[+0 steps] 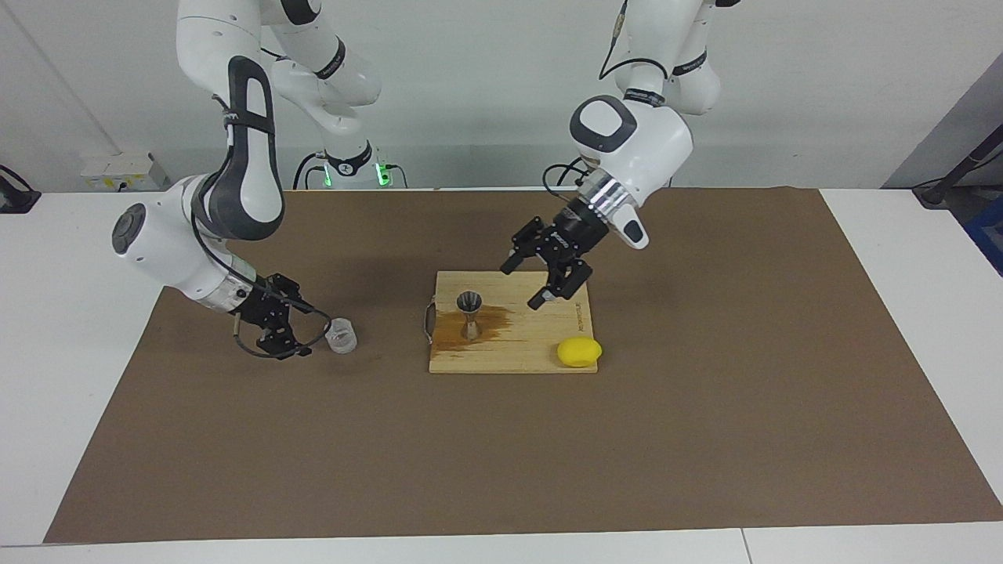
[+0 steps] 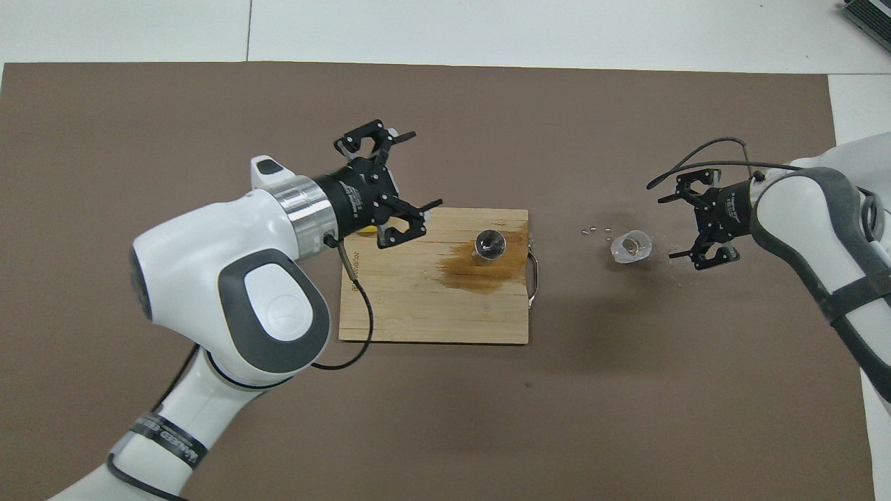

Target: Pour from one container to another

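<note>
You have bright, even light in both views, apparently from overhead, and nothing is lost in darkness. Shadows are soft: a faint one lies on the brown mat (image 1: pixel 705 407) under the left arm's tool (image 1: pixel 547 276), and another beside the wooden board (image 2: pixel 431 278) in the overhead view. The white worktop (image 1: pixel 901 313) reads close to washed out at the edges. The clear cup (image 1: pixel 341 335) is easy to make out against the mat. The wet stain (image 2: pixel 480 268) on the board gives no glare. Focus looks sharp throughout, though the straight mat edges bow slightly toward the corners.
</note>
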